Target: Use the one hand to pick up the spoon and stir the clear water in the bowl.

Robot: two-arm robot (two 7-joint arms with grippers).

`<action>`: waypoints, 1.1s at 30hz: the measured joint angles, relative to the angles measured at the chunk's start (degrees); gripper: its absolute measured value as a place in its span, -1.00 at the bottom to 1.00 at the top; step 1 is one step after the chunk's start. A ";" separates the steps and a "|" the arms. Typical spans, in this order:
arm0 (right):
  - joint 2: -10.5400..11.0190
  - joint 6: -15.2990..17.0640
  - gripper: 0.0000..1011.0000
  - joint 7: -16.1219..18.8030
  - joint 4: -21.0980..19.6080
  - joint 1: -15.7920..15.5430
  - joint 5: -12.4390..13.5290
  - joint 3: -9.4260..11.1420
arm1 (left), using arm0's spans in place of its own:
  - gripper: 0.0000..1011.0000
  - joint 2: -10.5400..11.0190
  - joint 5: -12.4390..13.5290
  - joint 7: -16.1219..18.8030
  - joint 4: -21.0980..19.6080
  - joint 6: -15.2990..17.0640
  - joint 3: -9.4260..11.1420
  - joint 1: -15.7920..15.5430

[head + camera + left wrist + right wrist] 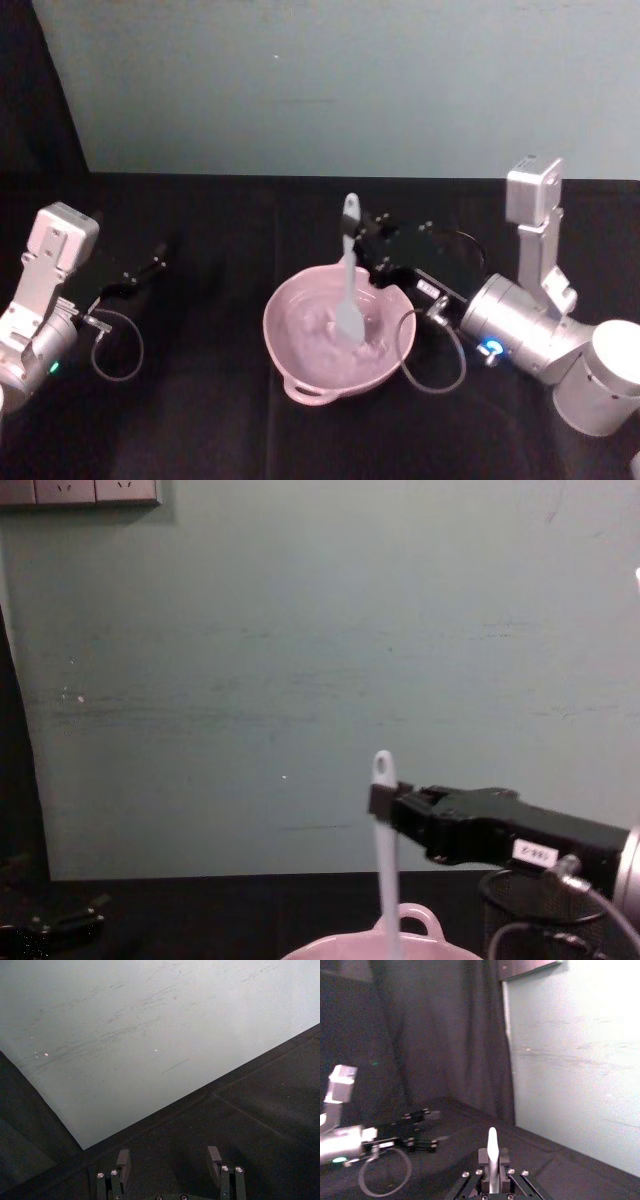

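**Spoon held in bowl; stirring in hand**

The spoon [348, 290] is held upright by the right gripper [356, 238]. Its jaws are clamped on the upper handle, just below the holed tip. The spoon's head is dipped in the water of the pink bowl [276, 322], which is set mid-bench [200, 420].

Step judged: stirring.

- Small circles should be swept, kept well inside the rim.
- The head should be kept low enough to stay wetted, but not scraped along the wall; a light bowl could be shoved or tipped.
- The handle should be kept near vertical so that no water is flung out.
- The grip looks narrow, so twisting of the spoon between the jaws is to be watched for.

Pose: the right arm is reached in from the right, forearm nearly level, with the gripper pointed left over the bowl's far rim. A black mesh cup [520, 905] is seen beneath the wrist and is to be cleared. The left gripper [150, 263] is parked far left, low over the bench, jaws apart and holding nothing.
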 joint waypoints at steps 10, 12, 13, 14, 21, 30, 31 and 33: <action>-1.91 0.28 -0.77 1.67 -0.77 -0.24 -0.26 -3.46 | 0.99 0.00 0.00 0.00 0.00 0.00 0.00 0.00; -2.38 0.20 -0.77 1.83 -0.20 0.23 -0.24 -3.78 | 0.99 0.00 0.00 0.00 0.00 0.00 0.00 0.00; -2.85 0.11 -0.77 2.03 0.46 0.76 -0.20 -4.07 | 0.99 0.00 0.00 0.00 0.00 0.00 0.00 0.00; -2.85 0.11 -0.77 2.03 0.46 0.76 -0.20 -4.07 | 0.99 0.00 0.00 0.00 0.00 0.00 0.00 0.00; -5.13 -1.07 -0.77 2.55 5.33 3.88 0.25 -4.44 | 0.99 0.00 0.00 0.00 0.00 0.00 0.00 0.00; -5.20 -2.88 -0.77 0.79 8.91 5.33 0.08 -1.77 | 0.99 0.00 0.00 0.00 0.00 0.00 0.00 0.00; -4.84 -2.99 -0.77 0.41 8.91 5.22 0.05 -1.15 | 0.99 0.00 0.00 0.00 0.00 0.00 0.00 0.00; -4.16 -3.05 -0.77 -0.03 8.63 4.85 0.01 -0.19 | 0.99 0.00 0.00 0.00 0.00 0.00 0.00 0.00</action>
